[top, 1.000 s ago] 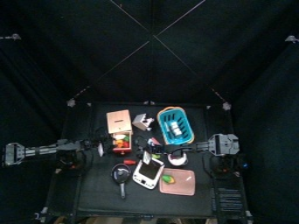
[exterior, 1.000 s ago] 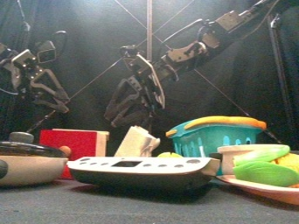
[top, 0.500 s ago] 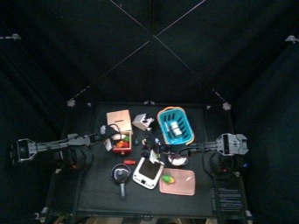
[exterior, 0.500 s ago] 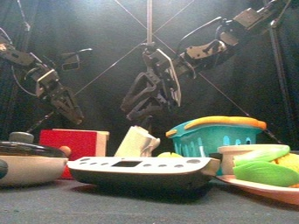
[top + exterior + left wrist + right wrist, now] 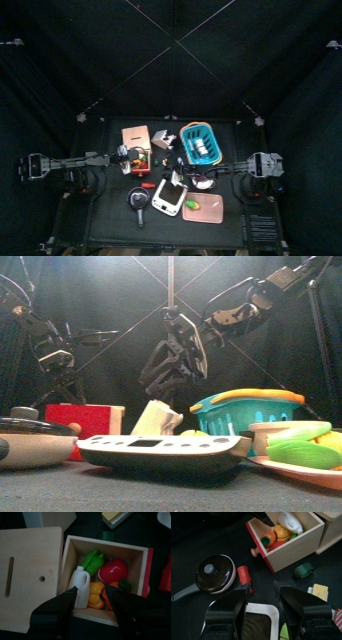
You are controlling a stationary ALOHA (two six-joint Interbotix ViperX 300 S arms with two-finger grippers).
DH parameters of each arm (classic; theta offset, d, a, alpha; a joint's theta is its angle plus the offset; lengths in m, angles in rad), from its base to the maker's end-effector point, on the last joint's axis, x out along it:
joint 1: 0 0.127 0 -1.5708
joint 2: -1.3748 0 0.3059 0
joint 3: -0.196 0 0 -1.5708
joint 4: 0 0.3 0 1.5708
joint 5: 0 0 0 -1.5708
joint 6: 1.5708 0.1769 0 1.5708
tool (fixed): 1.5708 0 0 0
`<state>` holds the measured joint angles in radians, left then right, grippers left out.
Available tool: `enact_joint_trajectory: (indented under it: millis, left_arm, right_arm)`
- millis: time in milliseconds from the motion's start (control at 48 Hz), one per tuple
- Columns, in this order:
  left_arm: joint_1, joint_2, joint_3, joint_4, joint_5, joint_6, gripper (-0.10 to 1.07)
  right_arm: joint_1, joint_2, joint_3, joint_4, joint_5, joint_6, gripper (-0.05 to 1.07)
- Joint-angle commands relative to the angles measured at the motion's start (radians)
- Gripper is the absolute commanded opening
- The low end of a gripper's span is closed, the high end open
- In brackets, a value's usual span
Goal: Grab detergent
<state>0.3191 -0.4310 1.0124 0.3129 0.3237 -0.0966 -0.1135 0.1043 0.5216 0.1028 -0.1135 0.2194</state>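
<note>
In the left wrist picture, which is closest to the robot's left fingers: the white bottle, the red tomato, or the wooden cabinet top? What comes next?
1. white bottle, in the wooden box, right between the left gripper's fingers.
2. red tomato, deeper in the box.
3. wooden cabinet top, beside the box.

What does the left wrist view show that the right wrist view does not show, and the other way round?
Only the left wrist view shows the slot in the wooden cabinet's top. Only the right wrist view shows the pan and the scale. Both show the open wooden box holding the white detergent bottle and orange and red food.
</note>
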Motion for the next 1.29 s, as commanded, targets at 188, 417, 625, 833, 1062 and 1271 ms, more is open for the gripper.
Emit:
enact_joint_trajectory:
  millis: [188,417,625,833,1062,1271]
  left_arm:
    - [-0.075,0.057,-0.121,0.117,0.193,-0.023,0.85]
    - [-0.138,0.163,-0.173,0.261,0.293,-0.172,0.85]
    - [-0.17,0.232,-0.179,0.428,0.33,-0.376,0.85]
    - [-0.178,0.236,-0.163,0.495,0.351,-0.476,0.85]
    - [-0.178,0.236,-0.143,0.497,0.351,-0.486,0.85]
    - [-0.179,0.236,-0.132,0.499,0.351,-0.486,0.79]
  right_arm:
    - [0.003,-0.032,-0.011,0.003,-0.009,0.0,0.81]
    - [0.003,-0.032,-0.009,0.02,-0.009,0.0,0.81]
    - [0.005,-0.028,-0.008,0.02,-0.005,0.0,0.81]
    - [0.003,-0.026,-0.009,0.02,-0.003,0.0,0.81]
    - [0.003,-0.011,-0.015,0.02,-0.003,0.0,0.81]
    - [0.005,-0.003,-0.015,0.021,-0.003,0.002,0.81]
